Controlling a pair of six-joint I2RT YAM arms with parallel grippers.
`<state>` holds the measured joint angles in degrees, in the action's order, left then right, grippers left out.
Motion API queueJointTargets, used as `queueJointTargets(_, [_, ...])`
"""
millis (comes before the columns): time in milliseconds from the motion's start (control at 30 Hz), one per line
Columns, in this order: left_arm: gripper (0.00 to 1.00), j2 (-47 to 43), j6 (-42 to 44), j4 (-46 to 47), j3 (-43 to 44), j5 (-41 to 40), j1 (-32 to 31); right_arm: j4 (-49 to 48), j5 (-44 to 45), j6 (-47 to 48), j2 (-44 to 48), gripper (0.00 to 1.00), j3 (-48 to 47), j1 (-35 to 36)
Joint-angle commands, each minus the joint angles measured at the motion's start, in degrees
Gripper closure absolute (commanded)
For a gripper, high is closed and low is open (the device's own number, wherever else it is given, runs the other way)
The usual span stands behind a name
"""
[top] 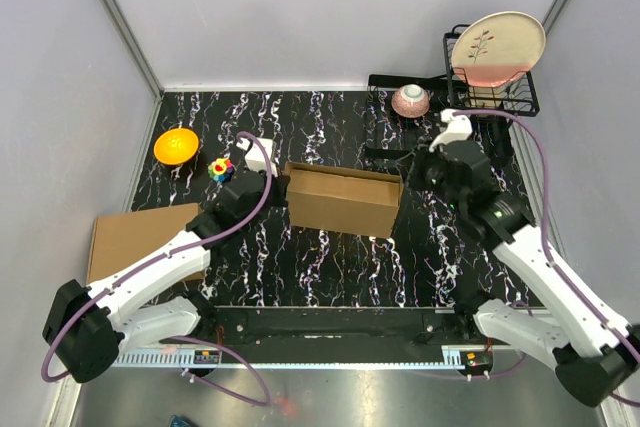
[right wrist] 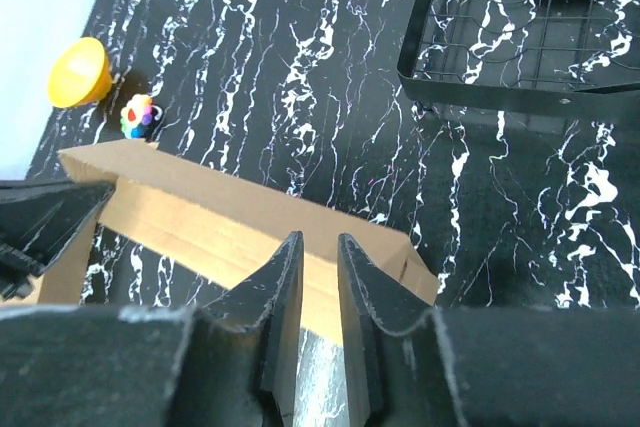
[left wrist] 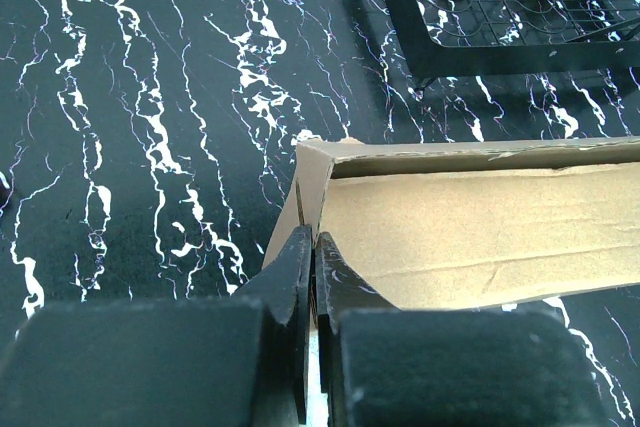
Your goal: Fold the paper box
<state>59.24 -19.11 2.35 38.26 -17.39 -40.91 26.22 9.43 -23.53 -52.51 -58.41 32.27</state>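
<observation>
The paper box is plain brown cardboard, standing partly folded in the middle of the black marbled table, its long walls upright. My left gripper is at its left end. In the left wrist view the jaws are shut on a thin upright edge of the paper box, whose open inside runs off to the right. My right gripper hangs at the box's right end. Its fingers stand a narrow gap apart over the paper box, with nothing between them.
A second flat brown cardboard lies at the left edge. An orange bowl and a small colourful toy sit at the back left. At the back right are a pink bowl and a black dish rack holding a plate.
</observation>
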Motion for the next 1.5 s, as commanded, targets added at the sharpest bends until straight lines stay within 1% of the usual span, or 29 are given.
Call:
queueJointTargets(0, [1.00, 1.66, -0.31, -8.15, -1.61, 0.78, -0.93, -8.02, 0.42, 2.26, -8.19, 0.75, -0.82, 0.42])
queueJointTargets(100, [1.00, 1.66, -0.40, -8.06, -1.70, 0.86, -1.02, -8.72, -2.13, 2.79, -10.94, 0.76, 0.05, 0.42])
queueJointTargets(167, [1.00, 1.58, -0.49, -7.98, -1.96, 0.86, -1.11, -8.64, -3.19, 2.96, -11.21, 0.78, 2.06, 0.34])
queueJointTargets(433, [1.00, 1.49, -0.31, -8.24, -1.61, 0.69, -1.11, -10.13, -6.70, 4.28, -7.52, 0.84, 12.43, 0.51])
queueJointTargets(500, [0.98, 1.49, -0.40, -8.41, -1.26, 0.51, -1.11, -10.40, -6.79, 4.46, -7.43, 0.85, 14.02, 0.69])
queueJointTargets(533, [0.97, 1.58, -0.48, -8.41, -1.26, 0.51, -1.11, -10.40, -5.66, 4.02, -7.43, 0.85, 14.81, 0.86])
queueJointTargets(600, [0.98, 1.75, -0.49, -8.24, -1.17, 0.69, -1.11, -10.83, -4.43, 3.14, -6.91, 0.81, 14.91, 1.04])
queueJointTargets(633, [0.99, 2.01, -0.49, -8.24, -1.17, 0.86, -1.11, -11.27, -3.29, 2.62, -6.29, 0.75, 14.65, 1.13])
queueJointTargets(700, [1.00, 2.19, -0.66, -8.24, -1.26, 1.13, -1.11, -12.06, -2.05, 2.26, -4.71, 0.70, 13.60, 1.13])
queueJointTargets(733, [1.00, 2.19, -0.75, -8.24, -1.43, 1.13, -1.11, -12.07, -1.35, 2.17, -4.53, 0.67, 11.50, 1.13])
queueJointTargets(800, [1.00, 1.93, -0.92, -8.24, -1.78, 1.13, -1.19, -11.72, -1.43, 2.17, -5.58, 0.64, 8.77, 1.04])
queueJointTargets(833, [1.00, 1.93, -1.01, -8.06, -1.96, 0.95, -1.28, -11.63, -2.13, 2.17, -6.37, 0.63, 5.71, 1.13])
queueJointTargets(933, [1.00, 1.84, -1.28, -7.97, -2.23, 0.86, -1.37, -12.15, -5.46, 1.82, -10.67, 0.63, 0.69, 1.13])
queueJointTargets(1033, [1.00, 2.02, -1.54, -7.80, -2.40, 0.86, -1.55, -14.17, -7.75, 1.56, -15.33, 0.64, -1.35, 1.92])
queueJointTargets(1100, [1.00, 2.28, -1.63, -7.62, -2.40, 1.04, -1.63, -16.89, -8.90, 1.12, -17.88, 0.64, -1.27, 2.71])
queueJointTargets(1167, [1.00, 2.46, -1.72, -7.62, -2.31, 1.21, -1.81, -19.00, -12.06, 1.47, -19.81, 0.64, -1.09, 3.32])
queueJointTargets(1233, [1.00, 2.46, -1.63, -7.62, -2.40, 1.13, -1.81, -19.18, -13.56, 2.70, -21.13, 0.62, -1.70, 4.64])
queueJointTargets(1367, [1.00, 2.81, -1.72, -7.36, -2.40, 1.21, -1.81, -24.27, -15.14, 3.40, -22.72, 0.59, -0.21, 7.01])
queueJointTargets(1400, [0.99, 2.89, -1.80, -7.36, -2.40, 1.22, -1.81, -24.11, -15.41, 4.53, -23.25, 0.60, -0.47, 7.54])
queueJointTargets(1467, [0.92, 2.81, -1.80, -7.71, -2.14, 1.22, -1.81, -22.80, -15.32, 6.20, -25.08, 0.62, -1.00, 9.21])
